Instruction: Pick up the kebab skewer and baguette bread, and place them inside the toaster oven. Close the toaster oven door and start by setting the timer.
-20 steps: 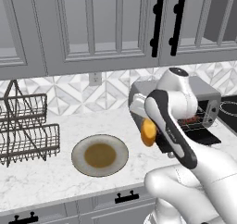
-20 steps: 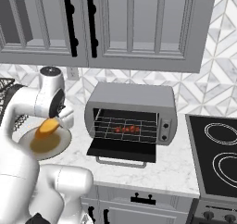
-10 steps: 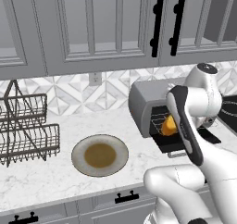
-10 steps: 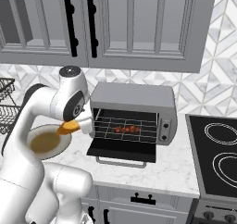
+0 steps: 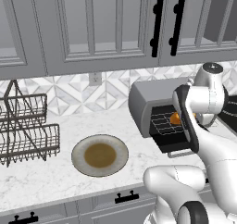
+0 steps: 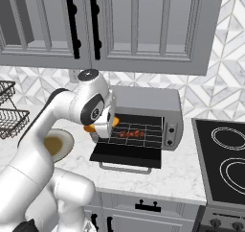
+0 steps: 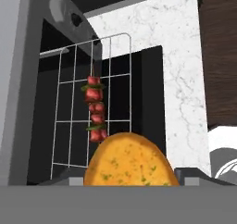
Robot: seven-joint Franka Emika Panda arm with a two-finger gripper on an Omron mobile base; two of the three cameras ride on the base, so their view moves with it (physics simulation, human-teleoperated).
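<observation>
Hand (image 6: 99, 127) gripping baguette bread (image 7: 130, 161) at toaster oven (image 6: 153, 101) mouth, aimed inward; kebab skewer (image 7: 95, 109) lengthwise on rack beyond.

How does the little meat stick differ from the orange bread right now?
The kebab skewer is thin, with dark red chunks; the baguette bread is a fat golden-orange lump. The skewer lies on the wire rack inside the toaster oven; the bread is held in the gripper at the oven's open front.
</observation>
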